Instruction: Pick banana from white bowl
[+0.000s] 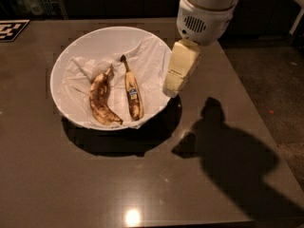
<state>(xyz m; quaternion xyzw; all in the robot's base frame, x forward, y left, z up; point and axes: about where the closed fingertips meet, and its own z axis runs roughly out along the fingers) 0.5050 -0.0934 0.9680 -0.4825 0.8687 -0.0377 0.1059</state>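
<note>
The white bowl (pixel 71 46) stands on the dark table, lined with crumpled white paper. Two bananas lie in it. The banana (pixel 132 92) is the slimmer, nearly straight one on the right, with brown patches and a small blue sticker. A shorter, curved, brown-blotched banana (pixel 101 100) lies to its left. My gripper (pixel 172 89) hangs from the white arm above the bowl's right rim, to the right of the banana and apart from it. It holds nothing.
The dark table (pixel 142 184) reaches to the right edge, with floor (pixel 280 80) beyond. A black-and-white marker tag (pixel 10 30) sits at the far left corner. The arm's shadow falls on the table at right.
</note>
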